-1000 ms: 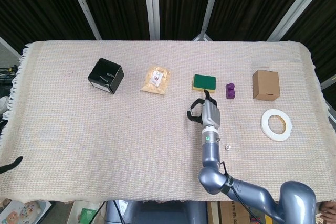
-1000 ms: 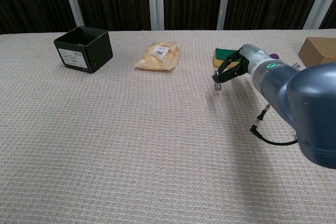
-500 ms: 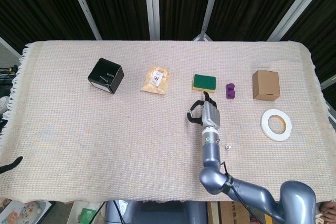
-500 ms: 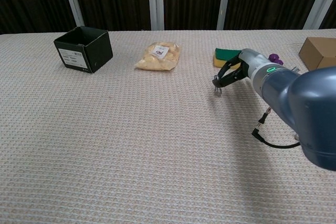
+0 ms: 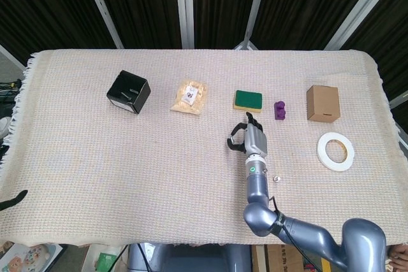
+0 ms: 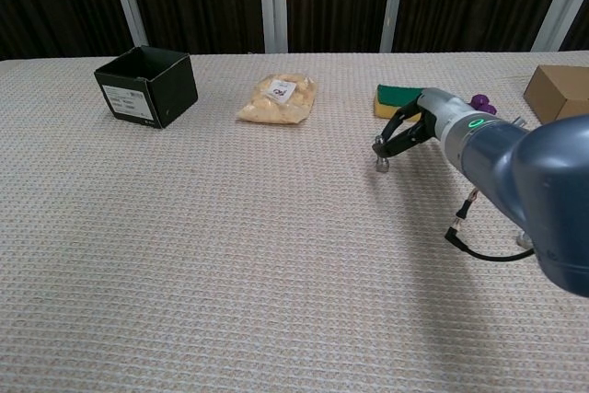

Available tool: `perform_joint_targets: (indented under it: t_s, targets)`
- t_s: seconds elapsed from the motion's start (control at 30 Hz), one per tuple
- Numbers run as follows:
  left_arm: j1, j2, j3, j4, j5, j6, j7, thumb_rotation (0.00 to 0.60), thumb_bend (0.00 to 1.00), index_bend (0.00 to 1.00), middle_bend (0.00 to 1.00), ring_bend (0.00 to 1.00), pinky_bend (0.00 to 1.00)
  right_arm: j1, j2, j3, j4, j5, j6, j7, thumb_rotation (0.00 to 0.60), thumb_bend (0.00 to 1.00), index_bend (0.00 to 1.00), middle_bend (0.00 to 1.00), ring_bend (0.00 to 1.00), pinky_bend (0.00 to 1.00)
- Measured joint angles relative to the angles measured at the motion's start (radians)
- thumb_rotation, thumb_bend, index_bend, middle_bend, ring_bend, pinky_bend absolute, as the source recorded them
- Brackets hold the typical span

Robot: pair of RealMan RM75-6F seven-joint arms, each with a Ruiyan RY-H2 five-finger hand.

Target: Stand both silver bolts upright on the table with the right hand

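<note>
Containers come first: a black box (image 5: 128,92) stands open-topped at the left of the table (image 5: 95,157), and what lies inside it cannot be made out; a closed cardboard box (image 5: 322,102) sits at the far right. Between them lie a clear bag of pale snacks (image 5: 190,96), a green and yellow sponge (image 5: 247,100) and a small purple block (image 5: 279,110). A roll of white tape (image 5: 335,151) rests flat near the right edge.

One silver bolt (image 6: 379,157) is pinched between the fingers (image 6: 398,135) of the right hand (image 6: 416,128), hanging roughly upright below the fingertips with its lower end at or just above the cloth; whether it touches cannot be told. The second silver bolt (image 5: 276,177) lies on the table beside the right forearm, well apart from the hand. Only a dark tip of the left hand (image 5: 14,200) shows at the left edge, too little to judge its fingers.
</note>
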Motion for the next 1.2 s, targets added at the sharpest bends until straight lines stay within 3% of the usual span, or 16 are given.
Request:
perform_joint_targets:
  t_s: [0.73, 1.07, 1.2]
  targets:
    - [-0.001, -0.001, -0.001, -0.002, -0.003, -0.002, 0.005, 0.6, 0.12, 0.12, 0.07, 0.0, 0.15, 0.009, 0.034, -0.026, -0.051, 0.02, 0.001, -0.036, 0.6, 0.41, 0.45, 0.05, 0.01, 0.0]
    - [-0.001, -0.002, -0.001, -0.003, -0.004, -0.001, 0.008, 0.6, 0.12, 0.12, 0.07, 0.0, 0.15, 0.007, 0.065, -0.041, -0.144, 0.031, 0.011, -0.063, 0.6, 0.4, 0.37, 0.05, 0.0, 0.0]
    - [-0.001, -0.002, -0.002, -0.002, -0.004, -0.002, 0.007, 0.6, 0.12, 0.12, 0.07, 0.0, 0.15, 0.003, 0.08, -0.037, -0.207, 0.029, 0.029, -0.06, 0.6, 0.35, 0.3, 0.05, 0.0, 0.0]
